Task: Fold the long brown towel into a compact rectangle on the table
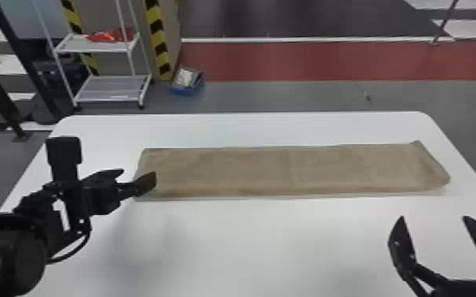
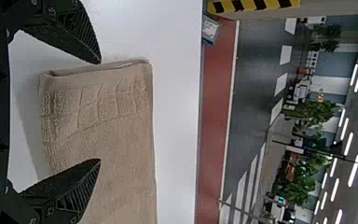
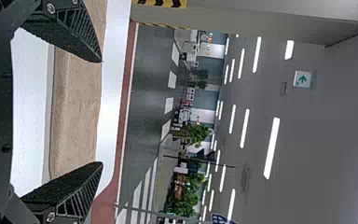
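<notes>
The brown towel (image 1: 288, 170) lies as a long flat strip across the white table, its length running left to right. My left gripper (image 1: 138, 177) is at the strip's left end in the head view. In the left wrist view, the left gripper (image 2: 100, 111) stands open above the folded end of the towel (image 2: 112, 121), one finger beside the end edge and the other over the cloth. My right gripper (image 1: 433, 219) is open nearer the robot than the towel's right part. The right wrist view has the right gripper (image 3: 102, 112) apart, with the towel (image 3: 77, 112) beyond it.
The white table (image 1: 241, 241) has rounded far corners. Behind it on the floor stand a white wire-frame shelf cart (image 1: 108, 89) with red items on top and a small blue bin (image 1: 187, 81). A striped pillar (image 1: 158, 39) rises beside the cart.
</notes>
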